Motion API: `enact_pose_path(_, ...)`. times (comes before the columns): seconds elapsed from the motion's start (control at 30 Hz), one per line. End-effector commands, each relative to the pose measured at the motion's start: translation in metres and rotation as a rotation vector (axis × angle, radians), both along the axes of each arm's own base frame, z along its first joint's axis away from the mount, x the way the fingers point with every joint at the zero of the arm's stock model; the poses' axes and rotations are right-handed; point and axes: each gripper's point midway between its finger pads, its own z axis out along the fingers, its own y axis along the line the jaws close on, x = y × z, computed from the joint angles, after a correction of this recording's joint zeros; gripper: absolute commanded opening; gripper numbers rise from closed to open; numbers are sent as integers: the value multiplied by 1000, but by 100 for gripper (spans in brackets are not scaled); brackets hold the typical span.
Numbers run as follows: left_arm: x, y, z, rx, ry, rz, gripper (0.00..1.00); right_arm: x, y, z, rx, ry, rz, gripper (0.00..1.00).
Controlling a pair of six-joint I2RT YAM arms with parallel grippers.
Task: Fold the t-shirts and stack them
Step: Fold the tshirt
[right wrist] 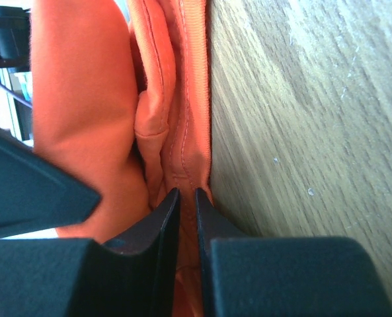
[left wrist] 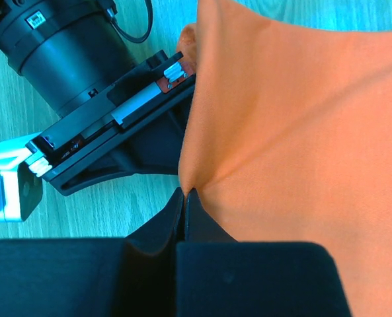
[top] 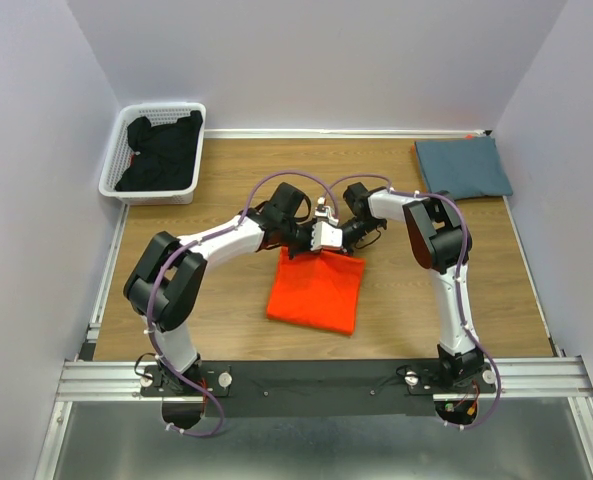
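The bench point(top: 226, 190) carries the orange tee point(top: 314, 295) at its middle, part folded, far edge up at both pincers. The grey tee point(top: 463, 167) lies folded in the far right corner, well apart. My left pincer point(left wrist: 185, 198) is clamped flat on a thin pinch of that edge. My right pincer point(right wrist: 181, 195), narrow, grips the bunched hem just beside it. My worry is that they sit so close they may collide, or that the thin left pinch may slip and spoil the fold.
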Motion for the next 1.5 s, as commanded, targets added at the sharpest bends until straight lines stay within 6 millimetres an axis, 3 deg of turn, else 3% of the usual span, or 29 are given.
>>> enact_pose_path(0.0, 12, 3, -3, 3, -60, 25, 3, 10, -15, -21, -126, -119, 28, 24)
enact_pose_path(0.07, 13, 5, -3, 16, -71, 26, 9, 29, -18, -14, -181, -212, 21, 26)
enact_pose_path(0.1, 14, 5, -2, 19, -80, 21, 21, 36, -21, -12, -205, -244, 15, 29)
enact_pose_path(0.13, 13, 7, -1, 25, -74, 21, 27, 43, -22, -7, -223, -281, 11, 33)
enact_pose_path(0.23, 13, 5, 18, 6, -95, 24, 42, 69, -27, 13, -282, -402, -9, 45)
enact_pose_path(0.27, 15, 3, 35, -17, -119, 23, 46, 78, -28, 25, -299, -452, -14, 49)
enact_pose_path(0.33, 12, 4, 50, -33, -111, 33, 47, 88, -31, 36, -325, -502, -26, 61)
enact_pose_path(0.37, 10, 3, 68, -58, -127, 34, 47, 95, -35, 39, -359, -538, -33, 63)
enact_pose_path(0.47, 2, 11, 87, -97, -100, 55, 48, 117, -45, 63, -398, -637, -73, 65)
enact_pose_path(0.57, 1, 27, 81, -91, -35, 97, 48, 131, -55, 89, -380, -665, -130, 66)
enact_pose_path(0.63, 0, 36, 70, -81, 36, 123, 49, 124, -64, 98, -365, -624, -137, 64)
enact_pose_path(0.7, 8, 48, 58, -71, 100, 158, 50, 105, -66, 107, -336, -595, -110, 63)
enact_pose_path(0.73, 5, 51, 53, -72, 148, 155, 56, 98, -68, 106, -334, -584, -106, 61)
enact_pose_path(0.87, 17, 62, 40, -82, 251, 189, 57, 58, -80, 91, -347, -507, -70, 54)
enact_pose_path(1.0, 22, 66, 22, -46, 297, 208, 57, 36, -88, 68, -365, -443, -28, 50)
enact_pose_path(1.17, 22, 72, -4, 11, 348, 224, 57, 21, -88, 57, -345, -393, -6, 50)
enact_pose_path(1.47, 28, 74, -18, 40, 346, 240, 56, 12, -96, 43, -370, -378, 24, 50)
